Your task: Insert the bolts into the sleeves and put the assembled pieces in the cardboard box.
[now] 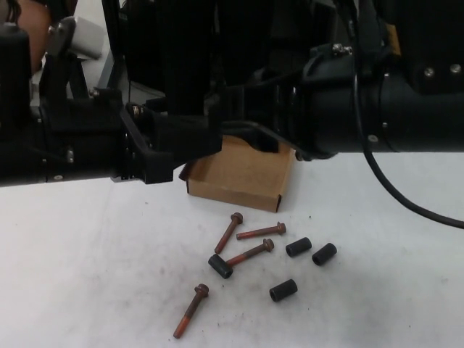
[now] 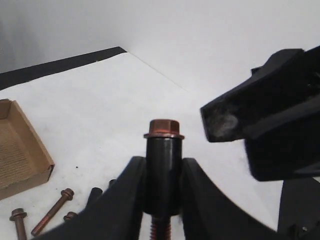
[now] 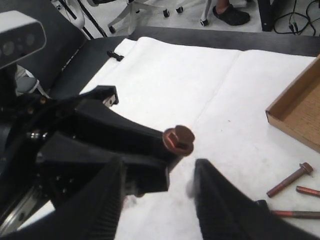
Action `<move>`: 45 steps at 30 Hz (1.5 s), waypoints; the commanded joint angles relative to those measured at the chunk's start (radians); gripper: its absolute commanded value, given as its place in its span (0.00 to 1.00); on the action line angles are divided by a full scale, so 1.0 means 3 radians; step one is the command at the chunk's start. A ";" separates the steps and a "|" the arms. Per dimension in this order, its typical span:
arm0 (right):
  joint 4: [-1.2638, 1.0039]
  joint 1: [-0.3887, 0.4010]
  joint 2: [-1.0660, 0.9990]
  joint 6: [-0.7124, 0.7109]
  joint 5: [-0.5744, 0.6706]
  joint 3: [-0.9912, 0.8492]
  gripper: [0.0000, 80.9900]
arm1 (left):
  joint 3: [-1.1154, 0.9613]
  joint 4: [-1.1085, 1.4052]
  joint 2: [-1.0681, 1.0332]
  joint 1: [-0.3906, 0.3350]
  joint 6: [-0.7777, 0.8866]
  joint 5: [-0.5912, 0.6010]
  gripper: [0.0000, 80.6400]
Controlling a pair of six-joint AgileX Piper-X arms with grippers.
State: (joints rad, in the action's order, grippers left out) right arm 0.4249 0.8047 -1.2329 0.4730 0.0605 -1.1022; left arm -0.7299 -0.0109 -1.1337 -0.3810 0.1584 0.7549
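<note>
The fingers (image 2: 125, 200) of my left gripper (image 2: 163, 172) pinch a black sleeve (image 2: 162, 165) with a bolt (image 2: 164, 129) through it. The bolt's head points straight out at my right gripper (image 3: 160, 167), whose fingers are spread wide and empty. The piece hangs above the tabletop (image 1: 87, 254) near the cardboard box (image 1: 243, 177).

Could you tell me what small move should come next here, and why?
Probably draw the right gripper back from the bolt. The bolt's head looks seated on the sleeve, which the left gripper clamps, and the right gripper stands open, gripping nothing. Backing away would likely let the left arm carry the piece to the cardboard box.
</note>
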 commanded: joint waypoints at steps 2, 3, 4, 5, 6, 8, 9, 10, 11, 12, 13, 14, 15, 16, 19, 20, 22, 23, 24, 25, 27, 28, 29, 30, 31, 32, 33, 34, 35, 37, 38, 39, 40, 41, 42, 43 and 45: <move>0.0324 0.0010 0.0162 -0.0228 0.0016 -0.0045 0.43 | -0.0048 -0.0015 -0.0018 -0.0002 -0.0202 -0.0210 0.01; 0.0391 -0.0002 0.0184 -0.0290 0.0016 -0.0045 0.37 | -0.0048 0.0006 -0.0035 -0.0002 -0.0202 -0.0296 0.01; 0.0459 -0.0018 0.0210 -0.0339 0.0016 -0.0045 0.30 | -0.0048 0.0008 -0.0051 -0.0002 -0.0202 -0.0388 0.01; 0.0511 -0.0035 0.0226 -0.0369 0.0016 -0.0045 0.21 | -0.0048 0.0036 -0.0071 -0.0002 -0.0202 -0.0459 0.01; 0.0574 -0.0065 0.0248 -0.0430 0.0016 -0.0045 0.12 | -0.0048 0.0036 -0.0103 -0.0002 -0.0202 -0.0492 0.01; 0.0693 -0.0129 0.0289 -0.0533 0.0009 -0.0045 0.00 | -0.0072 0.0090 -0.0196 -0.0002 -0.0202 -0.0494 0.01; 0.0761 -0.0175 0.0302 -0.0564 -0.0004 -0.0045 0.00 | -0.0112 0.0082 -0.0271 -0.0002 -0.0202 -0.0494 0.01; 0.0839 -0.0226 0.0312 -0.0564 -0.0021 -0.0045 0.00 | -0.0162 0.0075 -0.0341 -0.0002 -0.0202 -0.0500 0.01; 0.0927 -0.0284 0.0317 -0.0563 -0.0042 -0.0045 0.00 | -0.0220 0.0075 -0.0437 -0.0002 -0.0202 -0.0523 0.01; 0.1020 -0.0343 0.0322 -0.0563 -0.0061 -0.0045 0.00 | -0.0289 0.0075 -0.0543 -0.0002 -0.0202 -0.0553 0.01; 0.1112 -0.0404 0.0319 -0.0563 -0.0061 -0.0045 0.00 | -0.0376 0.0075 -0.0659 -0.0002 -0.0202 -0.0578 0.01; 0.1180 -0.0464 0.0319 -0.0563 -0.0061 -0.0045 0.00 | -0.0449 0.0075 -0.0762 -0.0002 -0.0202 -0.0596 0.01; 0.1265 -0.0509 0.0319 -0.0570 -0.0061 -0.0045 0.00 | -0.0549 0.0075 -0.0895 -0.0002 -0.0202 -0.0596 0.01; 0.1324 -0.0565 0.0319 -0.0596 -0.0061 -0.0045 0.00 | -0.0658 0.0075 -0.1040 -0.0002 -0.0202 -0.0595 0.01; 0.1519 -0.0691 0.0319 -0.0740 -0.0061 -0.0045 0.00 | -0.1017 -0.0063 -0.1494 -0.0002 -0.0208 -0.0595 0.01; 0.1577 -0.0721 0.0319 -0.0791 -0.0061 -0.0045 0.00 | -0.1125 -0.0130 -0.1625 -0.0002 -0.0204 -0.0595 0.01; 0.1682 -0.0778 0.0319 -0.0951 -0.0061 -0.0045 0.00 | -0.1435 -0.0299 -0.1937 -0.0002 -0.0269 -0.0627 0.01; 0.1717 -0.0799 0.0319 -0.1040 -0.0061 -0.0045 0.00 | -0.1553 -0.0378 -0.2055 -0.0002 -0.0321 -0.0636 0.01; 0.1753 -0.0805 0.0319 -0.1154 -0.0061 -0.0045 0.00 | -0.1695 -0.0487 -0.2207 -0.0002 -0.0390 -0.0666 0.01; 0.1778 -0.0805 0.0319 -0.1250 -0.0078 -0.0038 0.00 | -0.1839 -0.0589 -0.2348 -0.0002 -0.0420 -0.0721 0.01; 0.1790 -0.0805 0.0319 -0.1355 -0.0129 -0.0038 0.00 | -0.2079 -0.0745 -0.2622 -0.0002 -0.0467 -0.0784 0.01; 0.1788 -0.0805 0.0319 -0.1351 -0.0146 -0.0038 0.00 | -0.2203 -0.0809 -0.2751 -0.0002 -0.0474 -0.0796 0.01; 0.1788 -0.0805 0.0319 -0.1353 -0.0164 -0.0038 0.00 | -0.2313 -0.0833 -0.2865 -0.0002 -0.0472 -0.0795 0.01; 0.1788 -0.0805 0.0319 -0.1353 -0.0180 -0.0038 0.00 | -0.2396 -0.0849 -0.2949 -0.0002 -0.0472 -0.0795 0.01; 0.1788 -0.0805 0.0319 -0.1353 -0.0180 -0.0038 0.00 | -0.2489 -0.0851 -0.3051 -0.0002 -0.0472 -0.0825 0.01; 0.1788 -0.0805 0.0319 -0.1353 -0.0180 -0.0038 0.00 | -0.2574 -0.0851 -0.3133 -0.0002 -0.0472 -0.0872 0.01; 0.1788 -0.0805 0.0319 -0.1353 -0.0180 -0.0038 0.00 | -0.2652 -0.0851 -0.3196 -0.0002 -0.0472 -0.0907 0.01; 0.1788 -0.0805 0.0319 -0.1353 -0.0180 -0.0038 0.00 | -0.2725 -0.0851 -0.3268 -0.0002 -0.0472 -0.0929 0.01; 0.1788 -0.0805 0.0319 -0.1353 -0.0180 -0.0038 0.00 | -0.2789 -0.0851 -0.3334 -0.0002 -0.0472 -0.0945 0.01; 0.1788 -0.0805 0.0319 -0.1353 -0.0180 -0.0038 0.00 | -0.2883 -0.0873 -0.3438 -0.0002 -0.0472 -0.0960 0.01; 0.1788 -0.0805 0.0319 -0.1353 -0.0180 -0.0038 0.00 | -0.2935 -0.0911 -0.3480 -0.0002 -0.0472 -0.1002 0.01; 0.1788 -0.0805 0.0319 -0.1353 -0.0180 -0.0038 0.00 | -0.2977 -0.0980 -0.3515 -0.0002 -0.0472 -0.1034 0.01; 0.1788 -0.0805 0.0319 -0.1353 -0.0180 -0.0038 0.00 | -0.3021 -0.1042 -0.3539 -0.0002 -0.0472 -0.1062 0.01; 0.1788 -0.0805 0.0319 -0.1353 -0.0180 -0.0038 0.00 | -0.3045 -0.1082 -0.3556 -0.0002 -0.0472 -0.1068 0.00; 0.1788 -0.0805 0.0319 -0.1353 -0.0180 -0.0038 0.00 | -0.3053 -0.1100 -0.3559 -0.0002 -0.0482 -0.1067 0.02; 0.1788 -0.0805 0.0319 -0.1353 -0.0180 -0.0038 0.00 | -0.3051 -0.1100 -0.3558 -0.0002 -0.0481 -0.1067 0.05; 0.1788 -0.0805 0.0319 -0.1353 -0.0180 -0.0038 0.00 | -0.3051 -0.1099 -0.3558 -0.0002 -0.0481 -0.1067 0.15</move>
State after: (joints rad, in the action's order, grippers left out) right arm 0.9580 0.5688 -1.1461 0.0759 0.0059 -1.1022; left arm -1.6244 -0.3442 -2.2095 -0.3810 0.0193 0.4413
